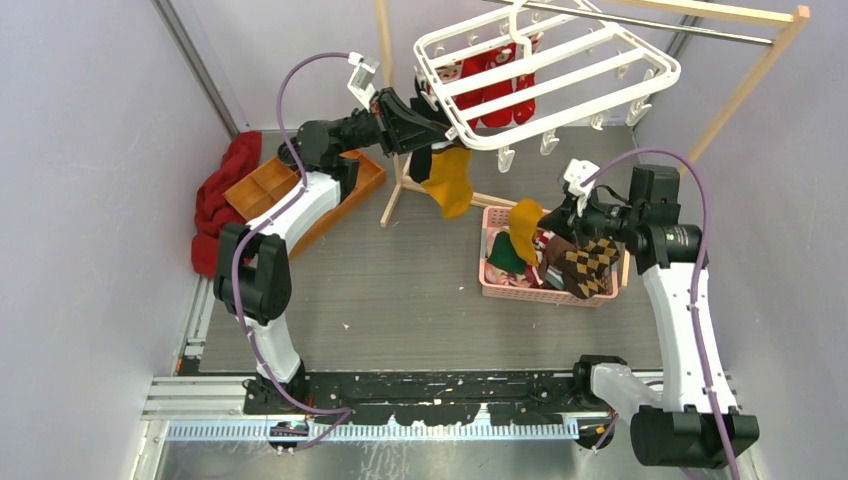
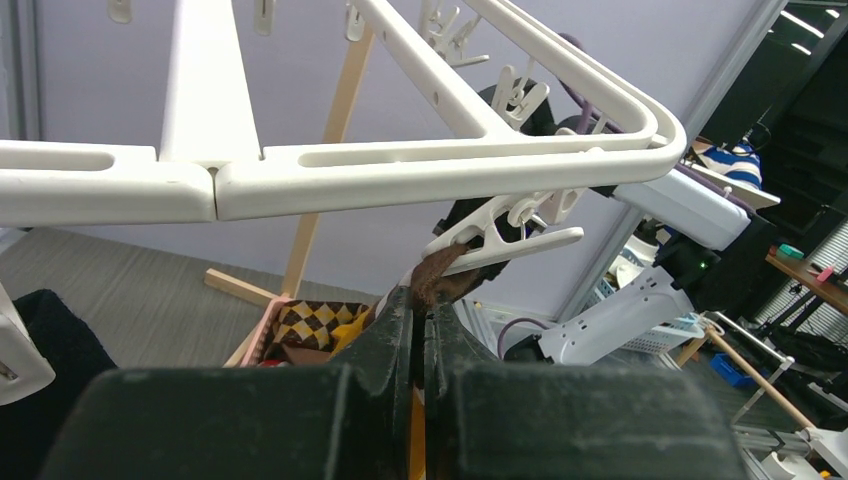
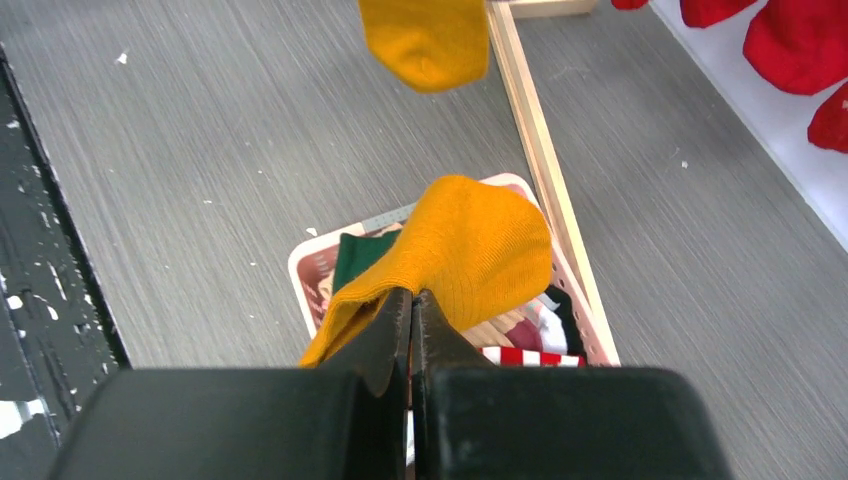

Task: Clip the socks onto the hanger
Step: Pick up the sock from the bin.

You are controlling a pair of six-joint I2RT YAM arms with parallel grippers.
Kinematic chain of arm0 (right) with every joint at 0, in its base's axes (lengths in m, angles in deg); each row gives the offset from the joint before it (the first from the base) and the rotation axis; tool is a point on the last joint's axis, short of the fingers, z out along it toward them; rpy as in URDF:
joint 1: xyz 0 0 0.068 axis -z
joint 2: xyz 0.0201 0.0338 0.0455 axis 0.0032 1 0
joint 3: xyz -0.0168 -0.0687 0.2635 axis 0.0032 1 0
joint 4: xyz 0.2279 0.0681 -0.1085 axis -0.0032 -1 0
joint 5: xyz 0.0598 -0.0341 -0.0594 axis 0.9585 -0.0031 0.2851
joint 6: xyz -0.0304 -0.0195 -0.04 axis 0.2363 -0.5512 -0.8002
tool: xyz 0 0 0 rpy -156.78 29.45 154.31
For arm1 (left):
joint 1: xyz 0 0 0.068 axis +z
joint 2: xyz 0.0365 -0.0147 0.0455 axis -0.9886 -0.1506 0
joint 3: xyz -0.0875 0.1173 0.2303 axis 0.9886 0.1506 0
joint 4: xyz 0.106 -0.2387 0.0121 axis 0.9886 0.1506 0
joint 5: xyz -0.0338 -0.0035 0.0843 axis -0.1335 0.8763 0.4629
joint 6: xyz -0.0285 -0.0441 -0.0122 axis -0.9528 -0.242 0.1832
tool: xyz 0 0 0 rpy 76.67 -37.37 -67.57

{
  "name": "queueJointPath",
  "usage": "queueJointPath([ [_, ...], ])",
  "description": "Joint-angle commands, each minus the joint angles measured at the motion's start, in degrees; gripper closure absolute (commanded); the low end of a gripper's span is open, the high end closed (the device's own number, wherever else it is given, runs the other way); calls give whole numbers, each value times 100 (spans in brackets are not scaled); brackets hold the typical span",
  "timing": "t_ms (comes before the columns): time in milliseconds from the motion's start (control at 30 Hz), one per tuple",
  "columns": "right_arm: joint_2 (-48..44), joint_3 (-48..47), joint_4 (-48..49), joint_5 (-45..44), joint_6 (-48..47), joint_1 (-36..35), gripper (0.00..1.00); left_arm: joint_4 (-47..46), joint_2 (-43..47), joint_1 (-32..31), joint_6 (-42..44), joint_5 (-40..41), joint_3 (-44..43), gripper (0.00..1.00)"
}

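1. Right tool (image 3: pixel 412 295): fingers pressed together on a mustard sock (image 3: pixel 470 250), held just above the pink basket (image 3: pixel 305 265).
2. Pink basket: stands on the grey surface (image 1: pixel 380 290) near the right arm and holds a brown argyle sock (image 1: pixel 590 262) and a green item (image 1: pixel 505 255).
3. Left tool (image 2: pixel 418 300): fingers pressed together on the top of a second mustard sock (image 1: pixel 450 180), brownish in shadow there and touching a white clip (image 2: pixel 510 235).
4. Hanger (image 1: pixel 560 70): white frame, tilted, hung from the wooden rack (image 1: pixel 745 90) above the far surface. The second mustard sock dangles below its near-left corner, and red items (image 1: pixel 495 75) hang under it.
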Motion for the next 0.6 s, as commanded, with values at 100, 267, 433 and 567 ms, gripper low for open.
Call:
queueJointPath([
  [100,-738,284,189,747,611,20,99,-70,190,58,-8,159,-33,100],
  [267,-1212,396,512,1027,1017,14,99,-70,214,58,-14,226,55,99],
  [433,-1397,302,1570,1149,2026,-20,99,-95,255,58,-24,298,165,98],
  [567,-1112,-13,2120,561,2409,-403,99,-123,271,58,-57,331,169,98],
])
